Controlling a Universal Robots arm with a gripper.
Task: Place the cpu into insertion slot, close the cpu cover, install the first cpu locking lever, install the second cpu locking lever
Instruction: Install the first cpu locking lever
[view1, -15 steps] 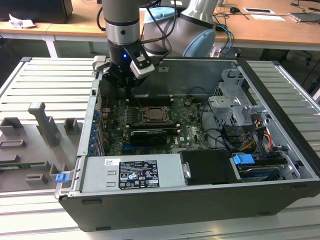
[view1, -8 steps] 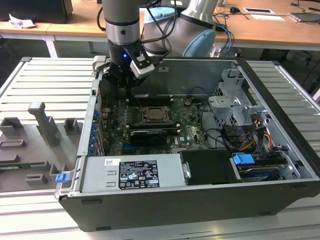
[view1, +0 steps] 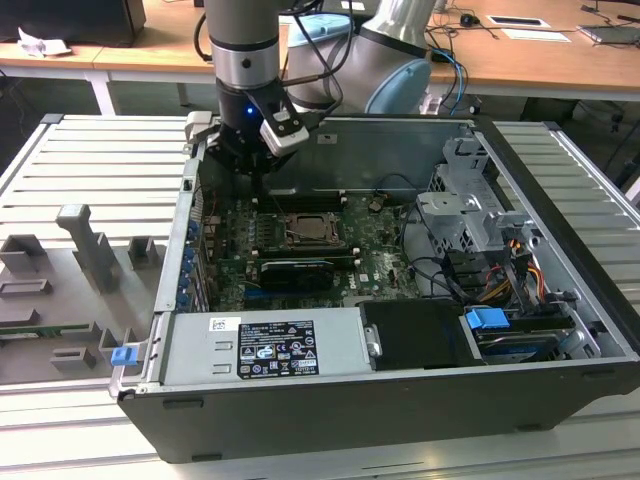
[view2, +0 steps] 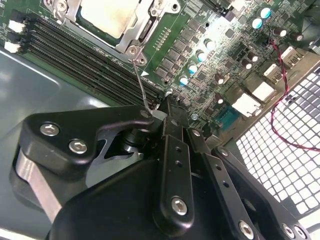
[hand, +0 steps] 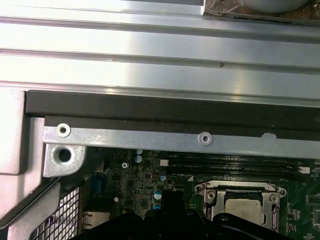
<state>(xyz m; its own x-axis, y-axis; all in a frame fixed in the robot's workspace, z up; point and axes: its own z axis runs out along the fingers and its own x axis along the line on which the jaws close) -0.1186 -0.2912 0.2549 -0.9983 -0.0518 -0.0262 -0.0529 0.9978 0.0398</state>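
**Locating the End Effector at the CPU Locking Lever**

Exterior view: the end effector hangs inside the open computer case. The cpu sits in the insertion slot, near the end effector, toward the exterior view's right and closer to the camera.

Second wrist view: the fingers are drawn together. The free end of the thin locking lever touches their tips. Beyond the lever's far end, the cpu cover lies flat around the cpu.

First wrist view: cpu and cover lie near the end effector's tip, on the green motherboard.
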